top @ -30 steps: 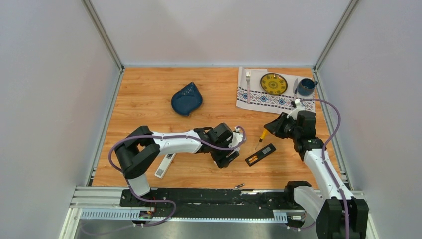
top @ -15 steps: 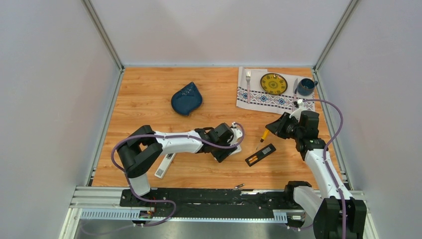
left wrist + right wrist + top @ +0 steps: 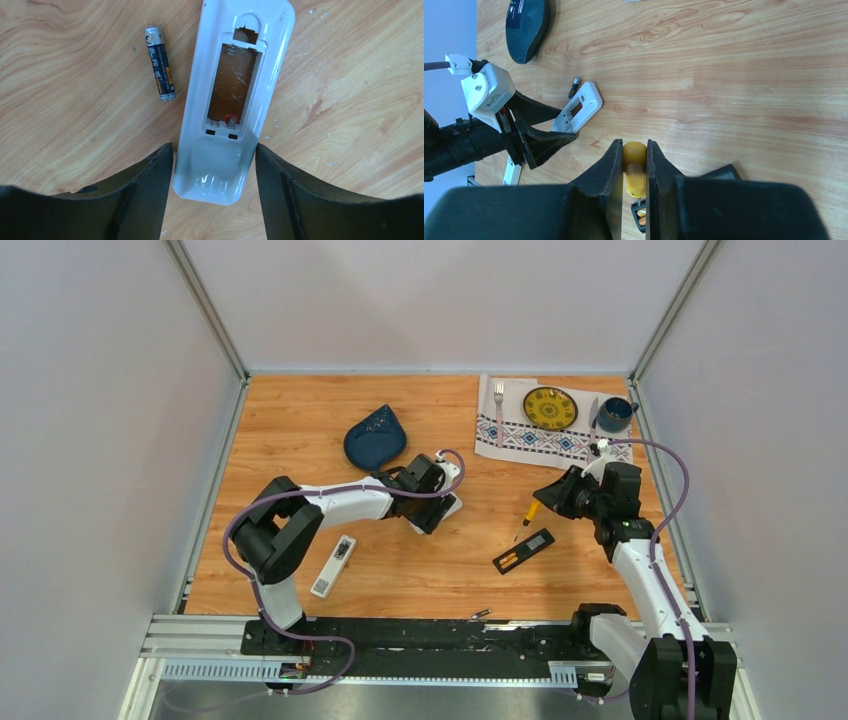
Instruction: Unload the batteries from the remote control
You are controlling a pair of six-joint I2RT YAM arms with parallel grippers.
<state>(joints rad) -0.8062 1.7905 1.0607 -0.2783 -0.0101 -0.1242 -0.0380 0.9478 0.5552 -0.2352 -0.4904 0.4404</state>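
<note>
A white remote control [image 3: 235, 95] lies back up, its battery bay open and empty. One dark grey battery [image 3: 160, 63] lies on the table just left of it. My left gripper [image 3: 214, 165] is open, its fingers on either side of the remote's near end. The top view shows this gripper [image 3: 440, 505] in the middle of the table. A black remote [image 3: 523, 550] lies open with orange batteries [image 3: 640, 217] in it. My right gripper [image 3: 634, 150] is shut on the orange-handled screwdriver [image 3: 634, 165], just above the black remote.
A second white remote [image 3: 333, 565] lies at the front left. A dark blue dish [image 3: 375, 437] sits behind the left gripper. A patterned mat [image 3: 520, 435] at the back right holds a fork, a yellow plate and a blue mug. A small grey piece [image 3: 481, 614] lies at the front edge.
My left gripper has moved back and to the left, away from the black remote, with the white remote. The right gripper has barely moved and still holds the screwdriver.
</note>
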